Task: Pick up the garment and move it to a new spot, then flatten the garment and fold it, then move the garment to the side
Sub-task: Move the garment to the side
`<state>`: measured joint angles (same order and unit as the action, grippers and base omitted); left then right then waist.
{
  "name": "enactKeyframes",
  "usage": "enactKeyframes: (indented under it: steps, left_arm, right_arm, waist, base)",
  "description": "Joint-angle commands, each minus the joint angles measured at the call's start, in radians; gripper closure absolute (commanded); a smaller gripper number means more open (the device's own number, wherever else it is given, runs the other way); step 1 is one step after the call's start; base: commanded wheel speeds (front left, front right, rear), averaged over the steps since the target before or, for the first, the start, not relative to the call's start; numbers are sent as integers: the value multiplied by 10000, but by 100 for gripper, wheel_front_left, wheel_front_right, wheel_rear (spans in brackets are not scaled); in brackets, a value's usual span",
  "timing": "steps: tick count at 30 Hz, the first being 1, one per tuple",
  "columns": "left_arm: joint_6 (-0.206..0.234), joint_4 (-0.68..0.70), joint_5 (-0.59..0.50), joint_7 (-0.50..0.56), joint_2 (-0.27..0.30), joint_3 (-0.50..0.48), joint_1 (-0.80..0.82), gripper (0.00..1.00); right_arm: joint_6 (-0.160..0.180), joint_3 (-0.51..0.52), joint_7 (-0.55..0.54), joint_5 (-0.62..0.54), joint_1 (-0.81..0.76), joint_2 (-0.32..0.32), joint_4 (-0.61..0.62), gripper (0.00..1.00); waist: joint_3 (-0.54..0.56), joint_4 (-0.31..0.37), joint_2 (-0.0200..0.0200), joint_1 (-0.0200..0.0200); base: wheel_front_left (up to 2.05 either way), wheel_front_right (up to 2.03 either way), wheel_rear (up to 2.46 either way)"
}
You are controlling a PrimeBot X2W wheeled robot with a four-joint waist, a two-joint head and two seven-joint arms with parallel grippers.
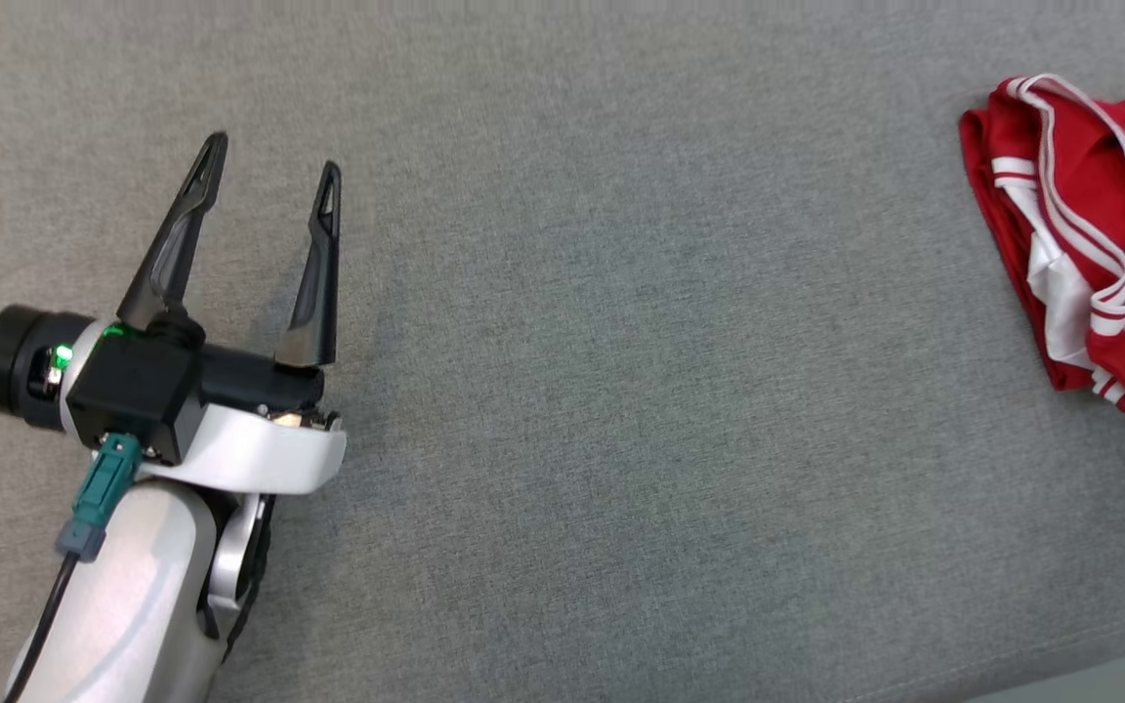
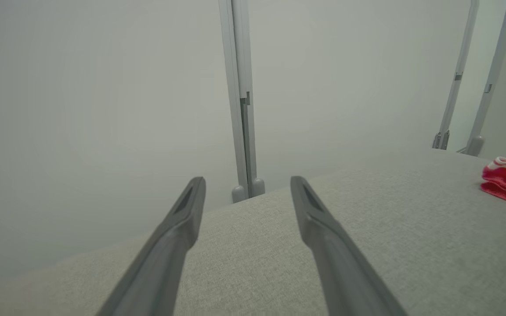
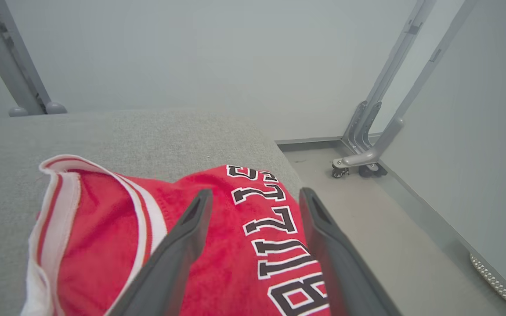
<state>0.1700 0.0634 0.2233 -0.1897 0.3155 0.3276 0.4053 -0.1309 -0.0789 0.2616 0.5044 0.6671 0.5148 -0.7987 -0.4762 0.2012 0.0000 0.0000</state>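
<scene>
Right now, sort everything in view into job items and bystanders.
Job: red jersey, at the right edge of the grey surface; left and right jaws, open.
Lying about: frame posts; caster wheels; floor.

The jersey is red with white striped trim and black letters edged in white. The fabric surface is flecked grey.

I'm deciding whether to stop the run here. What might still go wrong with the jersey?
The folded jersey lies close to the table edge, so a nudge might tip it off. The right gripper, open, hangs right over it; a finger could snag the cloth when it pulls away and undo the fold.
</scene>
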Motion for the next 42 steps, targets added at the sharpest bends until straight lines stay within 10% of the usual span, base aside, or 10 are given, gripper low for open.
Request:
enactKeyframes:
  steps: [1, 16, 42]
  left_arm:
    - [81, -35, 89, -61, 12, -65, -191, 0]
    - [647, -895, 1056, -591, -361, -768, -2394, 0]
    - [431, -1600, 1892, -674, -169, -1478, -5080, 0]
  right_arm:
    - [2, 126, 46, -100, -231, -64, 180, 0]
    - [2, 517, 45, -1196, -3309, -2142, 3688, 0]
    - [2, 977, -1561, -2354, -7152, -3335, 7354, 0]
  waist:
    - [374, -8, 0, 0]
    - [2490, -880, 0, 0]
    - [5013, -1735, 0, 0]
  base:
    - [0, 0, 0]
    - [0, 0, 0]
    - [0, 0, 0]
